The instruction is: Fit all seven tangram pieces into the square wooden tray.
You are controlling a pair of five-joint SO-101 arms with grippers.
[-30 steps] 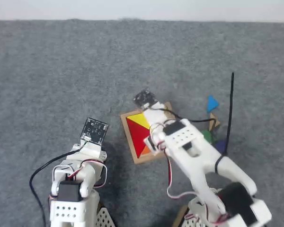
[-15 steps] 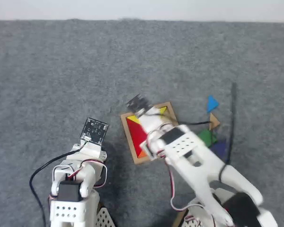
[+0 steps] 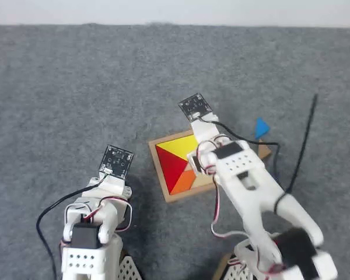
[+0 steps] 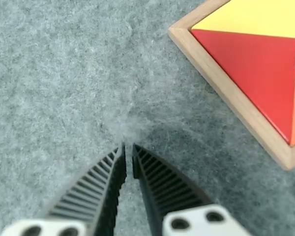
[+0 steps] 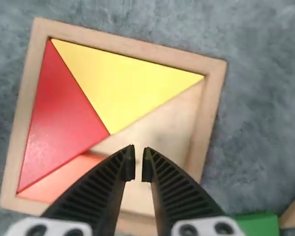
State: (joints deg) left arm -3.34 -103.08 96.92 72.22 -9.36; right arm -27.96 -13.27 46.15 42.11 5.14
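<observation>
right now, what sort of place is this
Probably a robot practice bench rather than a home: a grey felt mat as worktop, the left arm and right arm side by side, and a wooden tray of tangram pieces.

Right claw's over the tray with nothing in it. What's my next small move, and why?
Probably swing the right claw off the tray toward the green piece just outside its rim, opening on the way. The claw is shut and empty, and the tray holds only a yellow piece, a red piece and an orange piece, with bare floor beside them.
</observation>
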